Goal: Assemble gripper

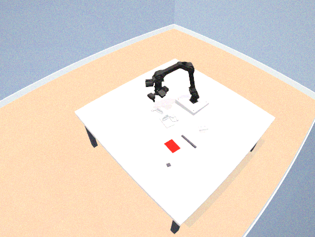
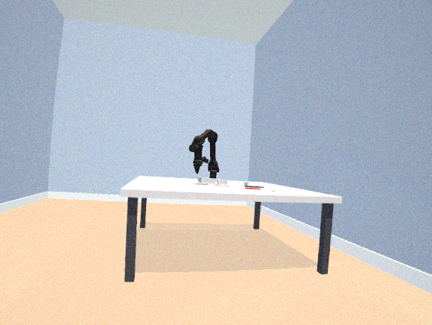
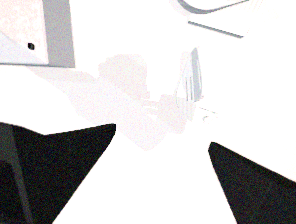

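My gripper [image 1: 156, 96] [image 2: 197, 172] [image 3: 160, 136] is open and empty, pointing down above the white table. A small white part with thin upright ribs [image 1: 158, 111] [image 3: 196, 75] lies on the table just ahead of the fingers; it looks like a jaw. Beyond it lies a flat white squarish part with raised curved pieces [image 1: 168, 121] [image 2: 222, 182], only partly visible at the top of the wrist view. A smaller white part [image 1: 203, 129] [image 2: 246, 183] lies apart from these. White on white hides outlines, so I cannot tell base, second jaw and housing plate apart, nor any meshing.
The arm's white mounting block [image 1: 193, 108] [image 3: 59, 35] stands beside the work area. A dark bar [image 1: 188, 141], a red rectangle [image 1: 172, 145] [image 2: 253, 188] and a small dark square [image 1: 168, 164] lie farther out on the white table [image 1: 122, 130] [image 2: 167, 193].
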Controlling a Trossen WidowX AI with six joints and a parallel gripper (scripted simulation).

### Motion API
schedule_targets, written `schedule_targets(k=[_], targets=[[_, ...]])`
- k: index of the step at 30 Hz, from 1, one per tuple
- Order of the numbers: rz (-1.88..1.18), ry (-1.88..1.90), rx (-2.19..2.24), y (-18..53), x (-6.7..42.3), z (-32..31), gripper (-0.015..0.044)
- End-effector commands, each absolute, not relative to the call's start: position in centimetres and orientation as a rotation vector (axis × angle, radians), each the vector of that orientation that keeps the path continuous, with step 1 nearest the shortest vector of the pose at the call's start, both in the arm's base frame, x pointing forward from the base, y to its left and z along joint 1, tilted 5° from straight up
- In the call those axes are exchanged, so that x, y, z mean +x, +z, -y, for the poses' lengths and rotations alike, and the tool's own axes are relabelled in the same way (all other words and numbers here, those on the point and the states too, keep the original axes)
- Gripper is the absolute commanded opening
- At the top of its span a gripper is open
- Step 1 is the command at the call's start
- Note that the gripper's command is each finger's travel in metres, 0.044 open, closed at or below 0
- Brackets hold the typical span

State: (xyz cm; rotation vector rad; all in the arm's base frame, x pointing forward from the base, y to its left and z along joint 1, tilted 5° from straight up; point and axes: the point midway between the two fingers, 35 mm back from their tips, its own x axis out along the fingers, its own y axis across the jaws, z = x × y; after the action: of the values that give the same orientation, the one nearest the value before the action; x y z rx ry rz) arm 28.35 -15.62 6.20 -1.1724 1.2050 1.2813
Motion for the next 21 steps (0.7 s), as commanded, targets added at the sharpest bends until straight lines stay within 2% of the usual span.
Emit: schedule_targets(k=[1,17,21], targets=[[-1.205,1.281,-1.172,6.2,28.35,15.62,0.044],[-1.205,1.281,-1.172,6.2,28.35,15.62,0.044],[-1.205,1.281,-1.172,6.2,28.35,15.62,0.0335]])
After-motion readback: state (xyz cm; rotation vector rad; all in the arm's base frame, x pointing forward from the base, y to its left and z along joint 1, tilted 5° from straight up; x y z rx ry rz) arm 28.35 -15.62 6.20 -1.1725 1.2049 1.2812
